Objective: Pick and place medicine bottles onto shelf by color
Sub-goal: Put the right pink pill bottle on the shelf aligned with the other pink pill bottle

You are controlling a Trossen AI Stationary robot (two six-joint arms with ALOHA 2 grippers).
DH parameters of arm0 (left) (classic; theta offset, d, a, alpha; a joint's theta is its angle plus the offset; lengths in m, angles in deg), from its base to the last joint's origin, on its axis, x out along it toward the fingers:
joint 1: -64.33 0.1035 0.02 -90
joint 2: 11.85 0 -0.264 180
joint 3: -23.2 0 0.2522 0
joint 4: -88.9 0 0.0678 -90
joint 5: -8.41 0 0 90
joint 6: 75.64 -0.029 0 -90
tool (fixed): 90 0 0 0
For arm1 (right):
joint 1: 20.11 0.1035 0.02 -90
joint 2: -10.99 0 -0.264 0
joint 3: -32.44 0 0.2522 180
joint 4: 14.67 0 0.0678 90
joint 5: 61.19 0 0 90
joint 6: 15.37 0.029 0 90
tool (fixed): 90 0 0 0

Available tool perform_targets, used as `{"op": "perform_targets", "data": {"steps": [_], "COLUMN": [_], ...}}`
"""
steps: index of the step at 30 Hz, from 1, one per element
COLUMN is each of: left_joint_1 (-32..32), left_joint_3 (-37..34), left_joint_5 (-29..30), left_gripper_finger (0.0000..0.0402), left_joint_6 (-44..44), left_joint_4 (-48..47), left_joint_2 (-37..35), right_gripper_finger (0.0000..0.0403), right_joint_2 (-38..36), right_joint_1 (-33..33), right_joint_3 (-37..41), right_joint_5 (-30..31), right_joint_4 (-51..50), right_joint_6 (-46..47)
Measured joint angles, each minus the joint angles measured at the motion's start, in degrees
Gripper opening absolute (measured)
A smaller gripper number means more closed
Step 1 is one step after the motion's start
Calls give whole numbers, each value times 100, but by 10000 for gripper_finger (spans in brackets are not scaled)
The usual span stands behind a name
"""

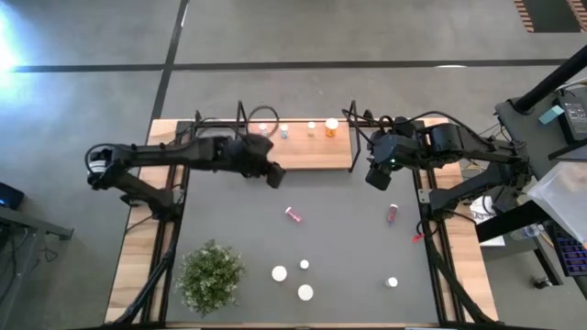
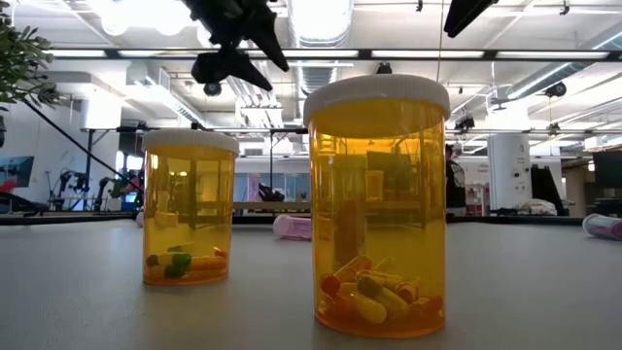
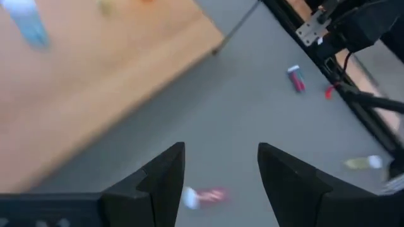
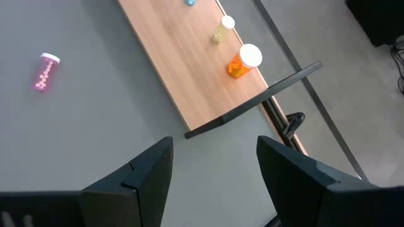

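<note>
Two clear orange plastic bottles with white caps stand closest to the low camera: the smaller (image 2: 189, 208) at nine o'clock, the larger (image 2: 377, 206) at centre, both upright with capsules inside. From above, going left to right on my dark grey surface (image 1: 348, 238): a green bushy potted plant (image 1: 212, 274) at seven o'clock, then my left tool (image 1: 273, 174) over the near edge of the light wooden shelf with black wire ends (image 1: 303, 147), its fingers parted and empty. A pink bottle with a white cap (image 1: 294, 214) lies on its side just past it, at centre. Small bottles stand along the shelf, an orange one (image 1: 331, 127) toward its right end. My right tool (image 1: 377, 178) hangs off the shelf's right corner, released, holding nothing. Another pink bottle (image 1: 393, 213) lies at three o'clock, a small white-capped one (image 1: 392, 282) at five.
</note>
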State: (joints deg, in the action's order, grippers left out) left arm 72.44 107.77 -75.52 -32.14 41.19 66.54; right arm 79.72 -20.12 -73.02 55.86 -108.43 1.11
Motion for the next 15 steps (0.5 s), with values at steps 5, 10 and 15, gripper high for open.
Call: {"op": "perform_targets", "data": {"steps": [5, 10, 15], "left_joint_1": [-577, -976, -1124], "left_joint_3": [0, 69, 215], "left_joint_5": [-1, 9, 27], "left_gripper_finger": [183, 183, 183], "left_joint_6": [1609, 3191, 4417], "left_joint_4": [107, 379, 403], "left_joint_2": [490, 1110, 1703], "right_gripper_finger": [219, 219, 219], "right_joint_2": [0, 0, 0], "right_joint_1": [0, 0, 0], "right_joint_3": [0, 0, 0], "right_joint_5": [0, 0, 0], "right_joint_4": [0, 4, 3], "right_joint_6": [1, 1, 0]}}
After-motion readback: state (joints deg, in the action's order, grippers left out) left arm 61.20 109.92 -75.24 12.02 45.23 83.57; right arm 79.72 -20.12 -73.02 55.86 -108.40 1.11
